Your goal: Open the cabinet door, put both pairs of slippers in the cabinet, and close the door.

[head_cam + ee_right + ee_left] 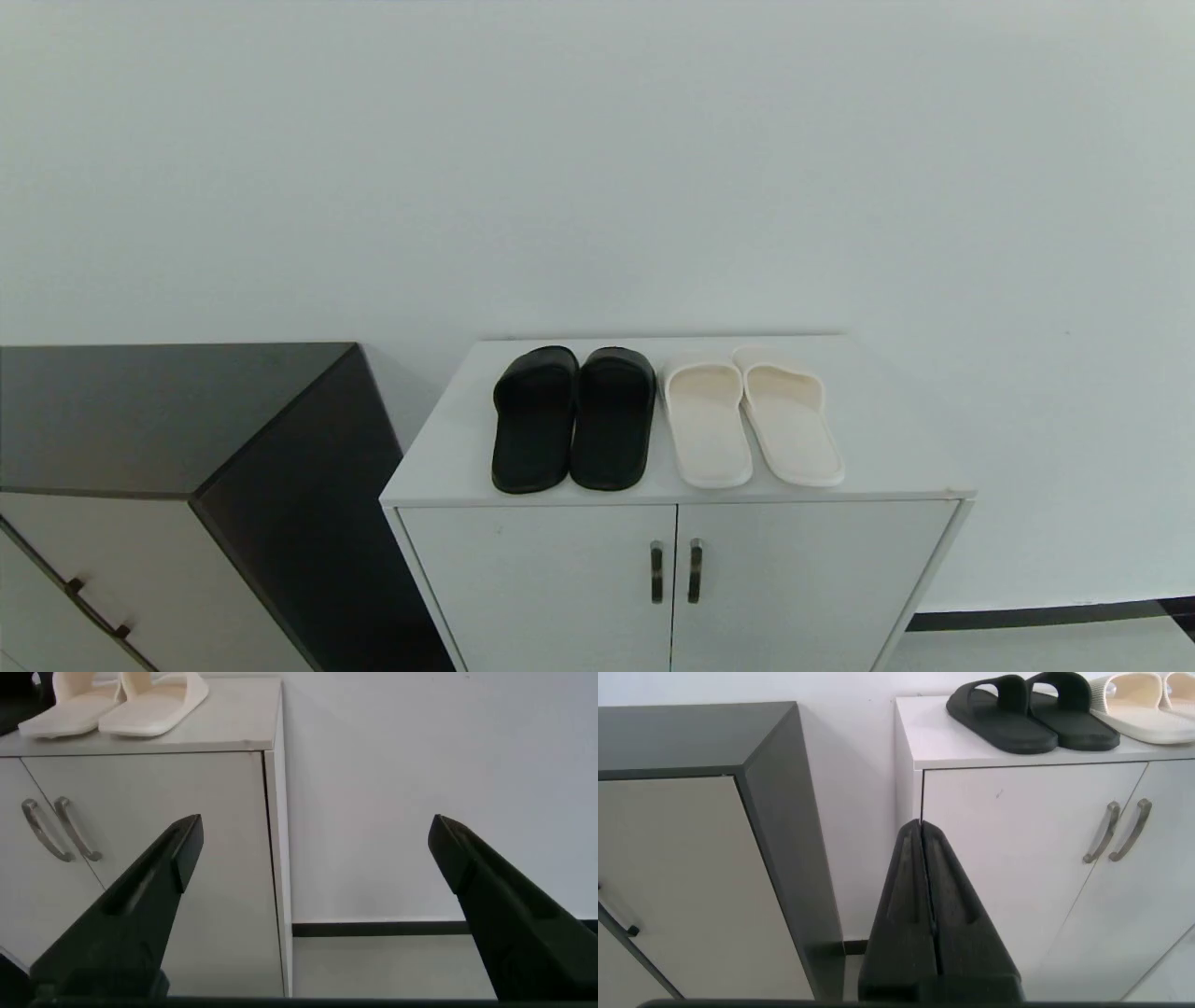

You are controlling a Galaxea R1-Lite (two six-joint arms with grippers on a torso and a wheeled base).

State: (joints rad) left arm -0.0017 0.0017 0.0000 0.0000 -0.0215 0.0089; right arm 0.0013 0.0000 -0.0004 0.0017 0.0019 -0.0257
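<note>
The left gripper (922,835), pressed closed on nothing, and the right gripper (315,835), spread wide and empty, face the white two-door cabinet (541,597), likely staged for its metal bar handles (656,571). With the doors shut, the black rubber slippers (571,418) and cream rubber slippers (752,422) wait at the top's front edge.

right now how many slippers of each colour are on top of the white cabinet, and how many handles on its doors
black slippers: 2
cream slippers: 2
door handles: 2
total: 6
</note>
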